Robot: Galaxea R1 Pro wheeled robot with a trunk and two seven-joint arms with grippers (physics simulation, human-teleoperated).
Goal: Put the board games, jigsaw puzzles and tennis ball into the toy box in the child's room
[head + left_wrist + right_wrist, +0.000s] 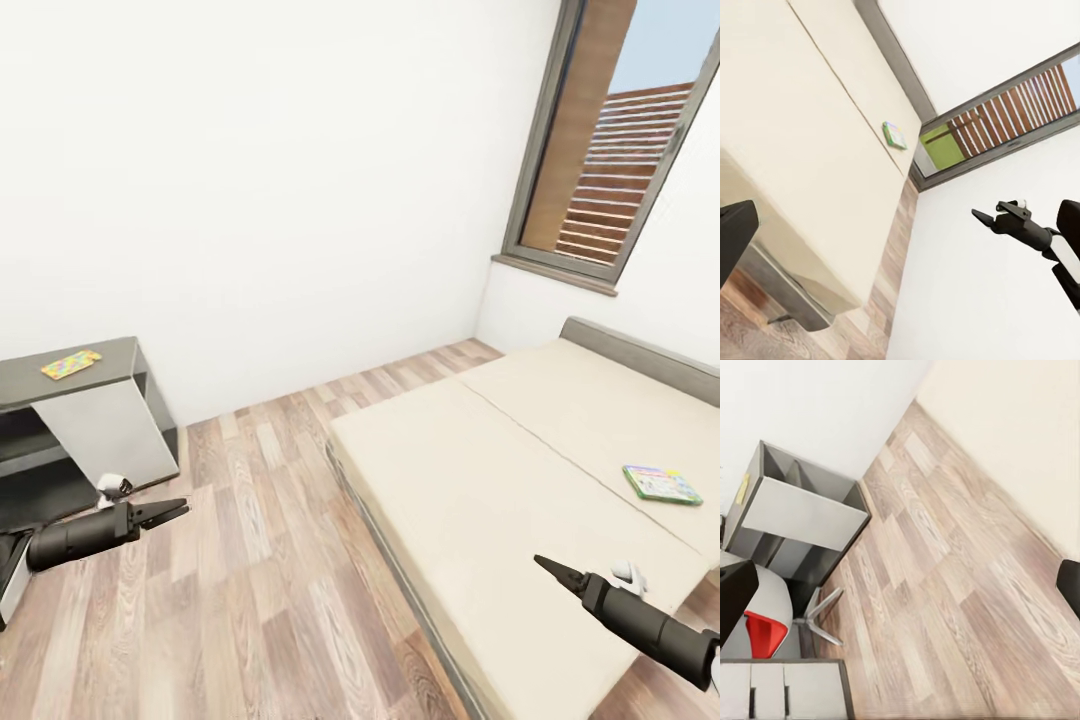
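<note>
A pale green, colourful board game [662, 484] lies flat on the bed [480, 480], on the far cream pad near its right side. The left wrist view catches the same board game [895, 135] as a small patch on the bed [810, 127]. A multicoloured square jigsaw puzzle [70, 363] rests on the table's low dark grey side section [112, 352]. My left gripper [178, 512] hangs open over the floor in front of that section. My right gripper [540, 562] hovers open above the bed's near corner, well short of the game. The toy box and tennis ball are out of view.
Wood-plank floor [260, 560] runs between the table and the bed. A window [610, 150] sits in the right wall above the bed's head. In the right wrist view a red chair [765, 634] on a star base stands beside white drawers [765, 690].
</note>
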